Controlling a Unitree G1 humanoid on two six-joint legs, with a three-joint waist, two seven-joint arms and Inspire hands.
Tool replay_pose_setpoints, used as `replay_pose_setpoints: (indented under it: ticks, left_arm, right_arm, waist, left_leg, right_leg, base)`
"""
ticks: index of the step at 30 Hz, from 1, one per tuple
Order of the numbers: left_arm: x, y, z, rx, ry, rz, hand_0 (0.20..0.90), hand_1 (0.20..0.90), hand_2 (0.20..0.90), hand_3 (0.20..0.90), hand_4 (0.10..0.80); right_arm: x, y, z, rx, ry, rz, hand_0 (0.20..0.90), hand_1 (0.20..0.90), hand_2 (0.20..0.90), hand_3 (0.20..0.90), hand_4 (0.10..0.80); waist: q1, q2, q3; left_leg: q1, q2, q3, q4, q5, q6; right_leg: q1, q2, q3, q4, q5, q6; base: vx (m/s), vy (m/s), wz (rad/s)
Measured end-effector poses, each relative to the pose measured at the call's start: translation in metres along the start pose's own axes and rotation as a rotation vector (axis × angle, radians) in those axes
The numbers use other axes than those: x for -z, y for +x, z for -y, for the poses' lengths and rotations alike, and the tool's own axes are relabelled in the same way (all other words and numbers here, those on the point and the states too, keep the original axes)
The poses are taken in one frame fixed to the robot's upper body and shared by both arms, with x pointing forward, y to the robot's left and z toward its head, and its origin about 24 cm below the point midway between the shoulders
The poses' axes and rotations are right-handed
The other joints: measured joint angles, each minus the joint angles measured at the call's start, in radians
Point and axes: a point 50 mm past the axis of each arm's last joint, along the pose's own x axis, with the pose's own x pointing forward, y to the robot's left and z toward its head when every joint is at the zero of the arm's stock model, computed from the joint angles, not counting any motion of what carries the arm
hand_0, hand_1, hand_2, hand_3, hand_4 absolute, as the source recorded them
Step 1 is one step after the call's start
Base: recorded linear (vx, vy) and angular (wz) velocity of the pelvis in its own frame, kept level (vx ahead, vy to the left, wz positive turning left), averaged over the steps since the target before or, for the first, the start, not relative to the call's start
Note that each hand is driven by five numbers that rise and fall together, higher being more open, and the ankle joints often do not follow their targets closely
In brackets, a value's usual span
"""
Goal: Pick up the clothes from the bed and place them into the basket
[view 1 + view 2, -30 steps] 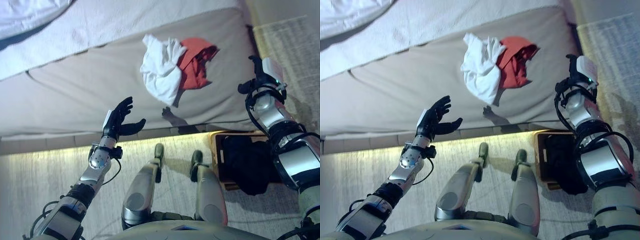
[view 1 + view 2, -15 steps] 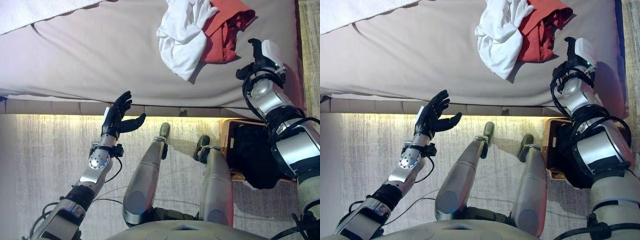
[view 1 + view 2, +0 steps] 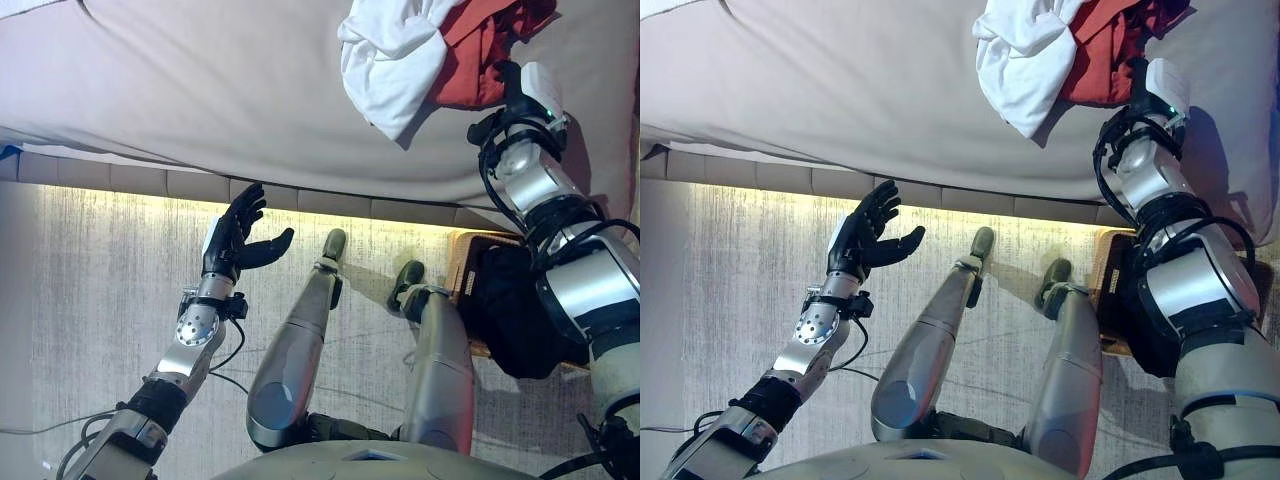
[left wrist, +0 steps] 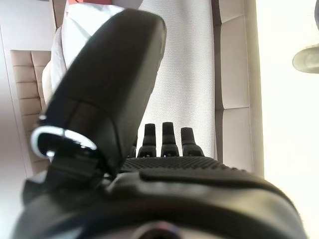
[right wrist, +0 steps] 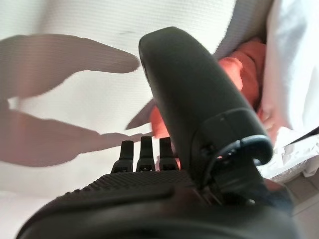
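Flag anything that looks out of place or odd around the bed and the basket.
Only the task's own mess: a white garment and a red garment lie crumpled together on the bed. The basket on the floor already holds dark clothing. Nothing looks spilled or damaged.

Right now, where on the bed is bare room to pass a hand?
The bed is bare from the white garment leftward to its front edge. It is crowded at the right, where the red garment lies against the white one and the right hand hovers.
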Motion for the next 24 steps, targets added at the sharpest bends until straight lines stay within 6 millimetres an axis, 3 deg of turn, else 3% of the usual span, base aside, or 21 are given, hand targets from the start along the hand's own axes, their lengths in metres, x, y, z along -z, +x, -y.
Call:
replay_pose_setpoints:
  ticks: [6, 15, 16, 17, 18, 24]
  left_arm:
    - [-0.011, -0.003, 0.000, -0.016, -0.011, 0.054, 0.900, 0.900, 0.900, 0.900, 0.800]
    - [-0.018, -0.012, -0.011, -0.067, -0.016, 0.077, 0.900, 0.900, 0.900, 0.900, 0.800]
    - [-0.018, -0.013, -0.013, -0.070, -0.012, 0.078, 0.900, 0.900, 0.900, 0.900, 0.800]
    - [-0.019, -0.014, -0.014, -0.071, -0.009, 0.078, 0.900, 0.900, 0.900, 0.900, 0.800]
    - [-0.020, -0.014, -0.016, -0.073, -0.003, 0.081, 0.900, 0.900, 0.900, 0.900, 0.800]
    - [-0.026, -0.012, -0.020, -0.069, -0.025, 0.105, 0.900, 0.900, 0.900, 0.900, 0.800]
  right_arm:
    - [-0.014, 0.009, 0.021, 0.055, 0.106, -0.038, 0.900, 0.900, 0.900, 0.900, 0.800]
    - [-0.011, 0.014, 0.048, 0.169, 0.187, -0.090, 0.900, 0.900, 0.900, 0.900, 0.800]
    - [-0.012, 0.015, 0.051, 0.173, 0.198, -0.089, 0.620, 0.620, 0.620, 0.573, 0.473]
    - [-0.013, 0.015, 0.053, 0.175, 0.204, -0.089, 0.406, 0.406, 0.406, 0.324, 0.224]
    - [-0.015, 0.016, 0.057, 0.183, 0.215, -0.085, 0.300, 0.300, 0.300, 0.200, 0.100]
    - [-0.011, 0.019, 0.081, 0.245, 0.224, -0.090, 0.300, 0.300, 0.300, 0.200, 0.100]
  waist:
    - [0.020, 0.006, -0.001]
    - [0.039, 0.007, -0.001]
    - [0.039, 0.007, -0.001]
    - [0.039, 0.007, -0.001]
    - [0.040, 0.007, -0.001]
    - [0.042, 0.007, -0.001]
  left_leg:
    - [-0.071, -0.017, -0.008, 0.066, 0.000, 0.000]
    - [-0.207, -0.044, -0.031, 0.223, -0.041, -0.020]
    - [-0.219, -0.045, -0.033, 0.238, -0.046, -0.018]
    - [-0.226, -0.045, -0.033, 0.247, -0.050, -0.021]
    - [-0.245, -0.045, -0.035, 0.265, -0.060, -0.028]
    - [-0.287, -0.045, -0.041, 0.275, -0.061, -0.028]
  right_leg:
    - [-0.061, -0.022, -0.010, 0.076, -0.040, -0.024]
    - [-0.165, -0.053, -0.027, 0.215, -0.109, -0.039]
    - [-0.175, -0.054, -0.027, 0.225, -0.112, -0.040]
    - [-0.181, -0.054, -0.026, 0.232, -0.114, -0.038]
    - [-0.197, -0.054, -0.026, 0.244, -0.115, -0.038]
    - [-0.232, -0.049, -0.027, 0.251, -0.115, -0.038]
  base:
    - [0.002, 0.000, 0.13]
    - [0.012, -0.018, 0.13]
    - [0.000, 0.000, 0.00]
    - [0.000, 0.000, 0.00]
    - [0.000, 0.000, 0.00]
    - [0.010, -0.054, 0.08]
